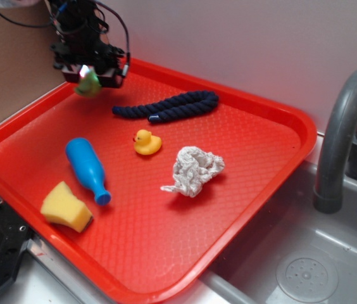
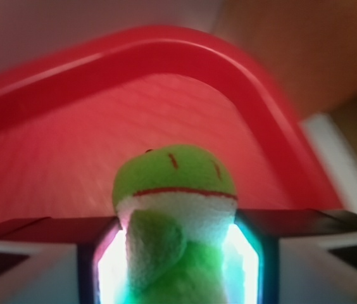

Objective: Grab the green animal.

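Note:
The green animal [image 1: 88,85] [image 2: 175,209] is a small light green plush with a cream patch and red stitched lines. It hangs above the far left corner of the red tray [image 1: 273,120], clear of the tray floor. My gripper [image 1: 90,77] [image 2: 177,266] is shut on the green animal, one pad pressing each side of its body. In the wrist view the toy's head pokes out past the jaws toward the tray's rounded corner [image 2: 242,69].
On the tray lie a dark blue rope [image 1: 169,106], a yellow rubber duck [image 1: 146,142], a blue bottle [image 1: 87,170], a yellow sponge [image 1: 66,206] and a crumpled white cloth [image 1: 194,170]. A grey faucet [image 1: 343,136] and sink [image 1: 305,269] are at the right.

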Controlling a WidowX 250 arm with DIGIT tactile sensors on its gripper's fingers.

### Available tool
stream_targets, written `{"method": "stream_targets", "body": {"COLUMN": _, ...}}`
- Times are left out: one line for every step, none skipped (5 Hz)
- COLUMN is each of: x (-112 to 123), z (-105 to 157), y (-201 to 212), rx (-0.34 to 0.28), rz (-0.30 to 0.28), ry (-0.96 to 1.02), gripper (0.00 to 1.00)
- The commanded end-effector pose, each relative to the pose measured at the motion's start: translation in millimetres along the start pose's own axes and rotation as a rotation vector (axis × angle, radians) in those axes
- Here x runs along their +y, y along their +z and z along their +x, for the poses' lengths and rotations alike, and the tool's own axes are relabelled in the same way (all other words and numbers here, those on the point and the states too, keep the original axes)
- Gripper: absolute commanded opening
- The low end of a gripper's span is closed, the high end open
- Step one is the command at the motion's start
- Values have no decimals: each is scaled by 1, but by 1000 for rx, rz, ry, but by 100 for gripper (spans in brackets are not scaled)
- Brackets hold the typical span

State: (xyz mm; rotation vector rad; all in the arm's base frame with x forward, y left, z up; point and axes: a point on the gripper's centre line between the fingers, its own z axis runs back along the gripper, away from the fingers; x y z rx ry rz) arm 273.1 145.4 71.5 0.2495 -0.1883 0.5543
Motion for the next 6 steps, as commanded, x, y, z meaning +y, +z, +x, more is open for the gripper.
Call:
{"method": "stream_targets", "body": {"x": -50, "z": -31, "y": 84, "rx": 55, "rz": -22, "ry": -381, "gripper": 0}}
{"method": "stream_targets", "body": {"x": -72, "z": -51, "y": 113, "rx": 57, "rz": -65, "ry": -506, "gripper": 0}}
{"method": "stream_targets", "body": {"x": -73, "z": -54, "y": 147, "rx": 14, "rz": -140, "ry": -494, "gripper": 0}}
{"method": "stream_targets", "body": {"x": -62, "z": -50, "y": 175, "rx": -31, "rz": -185, "ry": -451, "gripper": 0}}
{"method": "stream_targets", "body": {"x": -54, "z": -48, "y": 185, "rx": -51, "rz": -205, "ry": -442, "gripper": 0}}
{"method": "stream_targets", "body": {"x": -52, "z": -48, "y": 180, "rx": -42, "rz": -192, "ry": -492, "gripper": 0}}
